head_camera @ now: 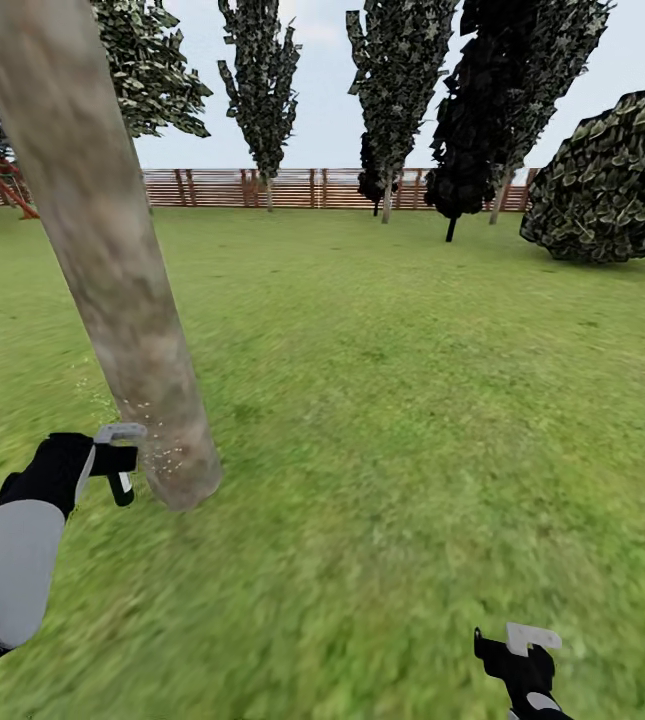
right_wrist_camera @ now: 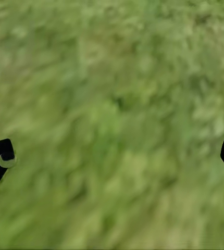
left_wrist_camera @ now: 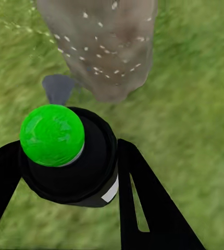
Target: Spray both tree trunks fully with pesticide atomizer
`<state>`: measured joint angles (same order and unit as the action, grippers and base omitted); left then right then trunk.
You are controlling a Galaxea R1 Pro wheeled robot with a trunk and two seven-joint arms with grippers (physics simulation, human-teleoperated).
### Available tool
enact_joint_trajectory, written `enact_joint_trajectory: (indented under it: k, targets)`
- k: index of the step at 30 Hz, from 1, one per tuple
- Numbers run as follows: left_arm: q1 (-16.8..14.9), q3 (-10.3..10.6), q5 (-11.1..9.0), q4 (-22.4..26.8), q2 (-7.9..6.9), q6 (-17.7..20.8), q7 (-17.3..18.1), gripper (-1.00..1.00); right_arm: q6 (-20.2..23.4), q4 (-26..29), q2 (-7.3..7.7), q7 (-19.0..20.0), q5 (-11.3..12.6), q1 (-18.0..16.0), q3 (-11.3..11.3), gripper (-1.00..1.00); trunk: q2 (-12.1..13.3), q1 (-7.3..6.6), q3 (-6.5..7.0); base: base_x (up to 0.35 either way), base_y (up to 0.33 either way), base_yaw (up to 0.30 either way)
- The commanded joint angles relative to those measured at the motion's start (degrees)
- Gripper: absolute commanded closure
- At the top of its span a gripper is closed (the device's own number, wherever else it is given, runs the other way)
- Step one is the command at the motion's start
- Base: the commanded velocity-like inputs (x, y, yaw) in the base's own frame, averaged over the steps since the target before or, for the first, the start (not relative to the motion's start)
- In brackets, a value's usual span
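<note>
- The lawn (head_camera: 412,400) spread wide, ringed at the back by one slatted fence (head_camera: 292,188).
- Several tall trees stood along that fence, plus one round shrub (head_camera: 612,180) at the right.
- One pale tree trunk (head_camera: 112,250) leaned close on the left, its base flecked with white specks.
- The left gripper (left_wrist_camera: 70,161) pinched the single pesticide atomizer (left_wrist_camera: 70,166), black-bodied with a green cap (left_wrist_camera: 52,134), just beside the trunk's foot.
- The right gripper (right_wrist_camera: 112,156) hung over bare grass, its two fingers spread wide, holding nothing.
</note>
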<state>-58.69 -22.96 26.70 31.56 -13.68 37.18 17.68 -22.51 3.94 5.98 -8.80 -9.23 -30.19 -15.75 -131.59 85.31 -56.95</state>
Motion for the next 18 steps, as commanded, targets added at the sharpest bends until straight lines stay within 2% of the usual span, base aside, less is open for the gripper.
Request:
enact_joint_trajectory:
  k: [1,4,5,7,11,18]
  targets:
    - [-0.38,-0.33,0.71,0.58,0.02,0.69,0.52,1.0,-0.16,-0.08,0.01,-0.23,-0.59,-0.04,-0.35,-1.0,-0.02,-0.01,-0.06,0.0,-0.001,0.275]
    - [-0.59,-0.4,0.72,1.08,-1.48,2.34,0.55,1.0,-0.16,-0.08,0.01,-0.23,-0.6,-0.04,-0.35,-1.0,-0.02,-0.01,-0.06,0.0,0.0,0.277]
    - [-0.47,-0.46,0.6,1.11,-2.63,2.52,0.63,1.0,-0.16,-0.08,0.0,-0.2,-0.61,-0.04,-0.34,-1.0,-0.02,-0.01,-0.06,0.0,0.0,0.26]
    - [-0.4,-0.46,0.19,1.13,-3.27,2.62,0.68,1.0,-0.16,-0.08,0.0,-0.2,-0.61,-0.04,-0.34,-1.0,-0.02,-0.01,-0.06,0.0,0.0,0.138]
    - [-0.29,-0.28,-0.39,1.15,-3.05,2.71,0.69,1.0,-0.16,-0.08,0.06,-0.2,-0.6,-0.04,-0.38,-1.0,-0.02,-0.01,-0.06,0.0,-0.139,0.021]
    - [-0.54,-0.42,-1.12,1.22,-2.94,2.81,0.69,1.0,-0.16,-0.08,0.09,-0.18,-0.61,-0.04,-0.42,-1.0,-0.02,-0.01,-0.06,0.043,-0.266,0.001]
